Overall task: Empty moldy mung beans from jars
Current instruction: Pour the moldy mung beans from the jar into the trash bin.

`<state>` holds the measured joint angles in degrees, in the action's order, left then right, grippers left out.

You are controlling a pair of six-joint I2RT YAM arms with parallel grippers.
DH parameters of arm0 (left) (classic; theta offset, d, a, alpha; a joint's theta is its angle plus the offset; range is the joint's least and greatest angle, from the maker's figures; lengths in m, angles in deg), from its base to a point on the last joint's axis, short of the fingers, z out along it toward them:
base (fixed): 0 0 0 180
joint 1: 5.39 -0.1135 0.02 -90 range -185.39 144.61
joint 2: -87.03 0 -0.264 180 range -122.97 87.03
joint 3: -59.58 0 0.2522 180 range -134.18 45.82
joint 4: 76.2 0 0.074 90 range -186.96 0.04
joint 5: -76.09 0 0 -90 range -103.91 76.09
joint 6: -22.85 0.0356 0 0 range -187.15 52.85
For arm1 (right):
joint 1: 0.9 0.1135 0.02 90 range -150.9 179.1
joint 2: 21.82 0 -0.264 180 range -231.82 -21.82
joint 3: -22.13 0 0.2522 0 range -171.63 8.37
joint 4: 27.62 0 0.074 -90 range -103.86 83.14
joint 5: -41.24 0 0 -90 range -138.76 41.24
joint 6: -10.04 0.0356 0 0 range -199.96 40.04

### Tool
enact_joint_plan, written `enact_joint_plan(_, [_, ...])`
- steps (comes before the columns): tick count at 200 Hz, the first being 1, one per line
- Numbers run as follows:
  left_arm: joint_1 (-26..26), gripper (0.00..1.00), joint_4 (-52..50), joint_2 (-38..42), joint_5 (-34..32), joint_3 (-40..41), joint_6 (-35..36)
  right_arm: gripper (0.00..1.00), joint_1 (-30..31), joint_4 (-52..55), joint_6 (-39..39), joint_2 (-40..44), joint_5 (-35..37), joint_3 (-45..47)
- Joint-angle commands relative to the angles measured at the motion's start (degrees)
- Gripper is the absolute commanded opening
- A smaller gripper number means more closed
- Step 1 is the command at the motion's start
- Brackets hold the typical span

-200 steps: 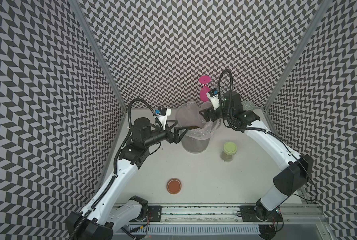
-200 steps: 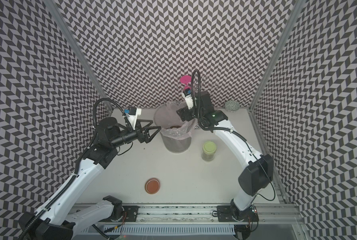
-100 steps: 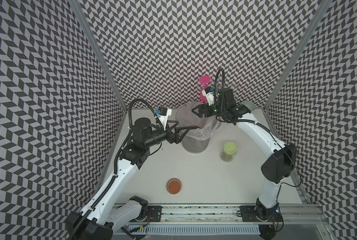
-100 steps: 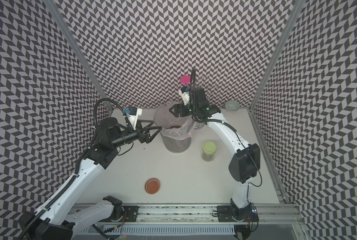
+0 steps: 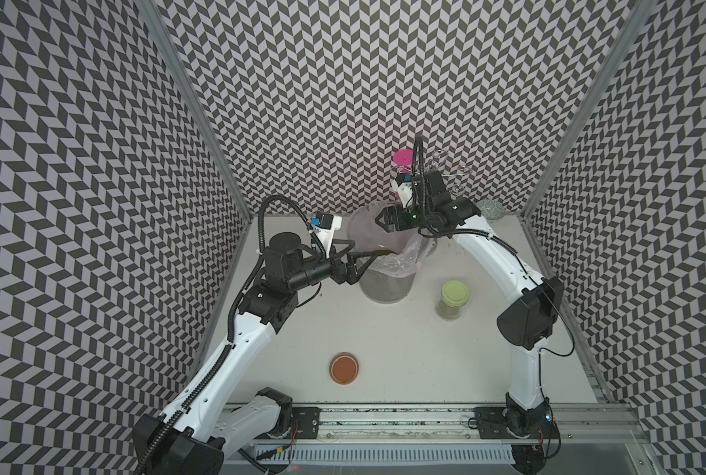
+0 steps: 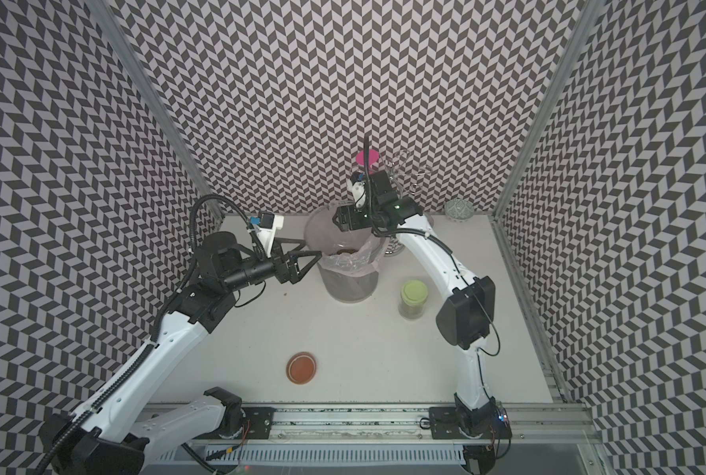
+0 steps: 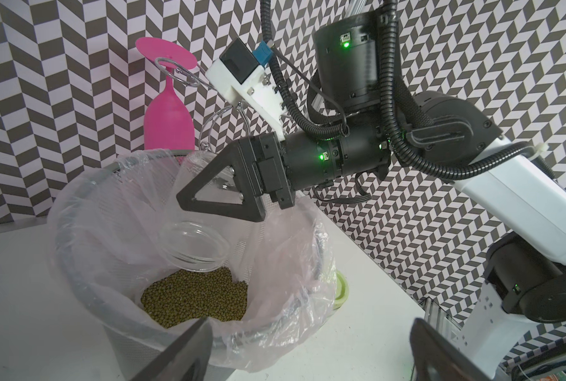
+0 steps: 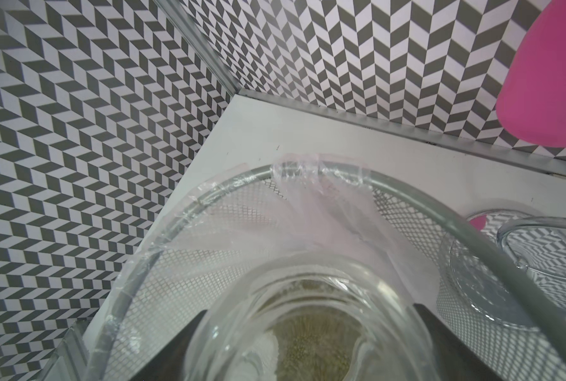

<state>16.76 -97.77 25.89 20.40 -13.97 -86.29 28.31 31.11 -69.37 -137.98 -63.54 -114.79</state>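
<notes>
Chevron-patterned walls [image 5: 343, 82] are closing in a white table [image 5: 405, 357] on three sides, and both arms are reaching from its near edge toward the far edge, where a grey mesh bin [image 5: 384, 288] with a clear liner [image 7: 110, 214] is standing about midway along. The right gripper [image 5: 382, 220] is hanging over the bin's mouth and clamping the lidless jar [image 7: 192, 247], which is pointing mouth-down with its long axis roughly upright, straight above the bin's inside; through the glass it is looking empty. The left gripper [image 6: 314, 257] is hovering at the bin's rim on the side facing the table's left edge, its jaws spread wide and gripping nothing. The green-lidded jar [image 5: 450, 300] is standing upright and closed between the bin and the table's right edge, showing olive contents. It is lying beyond the bin from the left jaws, while the right arm is arching just past it, so the right arm is looking the nearer one once it is rid of its load. An orange-brown lid [image 5: 344, 367] is lying flat toward the near edge, well apart from both grippers. The mung beans [image 7: 192, 300] are sitting in a heap at the liner's bottom, directly beneath the upended jar's mouth.
</notes>
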Motion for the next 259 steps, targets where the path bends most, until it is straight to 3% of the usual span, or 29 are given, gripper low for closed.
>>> enact_joint_plan(1, [0.43, 0.94, -0.54, 0.22, -0.64, -1.75, 0.35, 0.68, -0.34, -5.79, 0.5, 4.86, -0.09, -1.25])
enact_joint_plan(36, [0.52, 0.93, -0.45, 0.24, -0.64, -1.84, 0.06, 0.67, -2.08, -8.73, 1.54, 10.9, -2.69, 1.86])
enact_joint_plan(86, [0.57, 0.93, -0.91, -0.15, 0.49, -4.86, -1.08, 0.67, -4.53, -35.44, 10.01, 26.49, -19.71, 26.23])
enact_joint_plan(158, [0.56, 0.94, 5.4, -2.9, 7.29, -7.36, -9.35, 0.66, -5.4, -50.61, 18.84, 29.54, -30.36, 36.48])
enact_joint_plan(206, [0.6, 0.94, 7.08, -4.26, 7.9, -6.44, -10.01, 0.66, -5.13, -45.65, 13.9, 29.34, -28.27, 34.04])
enact_joint_plan(259, [0.47, 0.94, 0.82, -2.04, 3.11, -5.66, -4.6, 0.67, 0.85, -18.1, -13.11, 19.69, -7.08, 14.36])
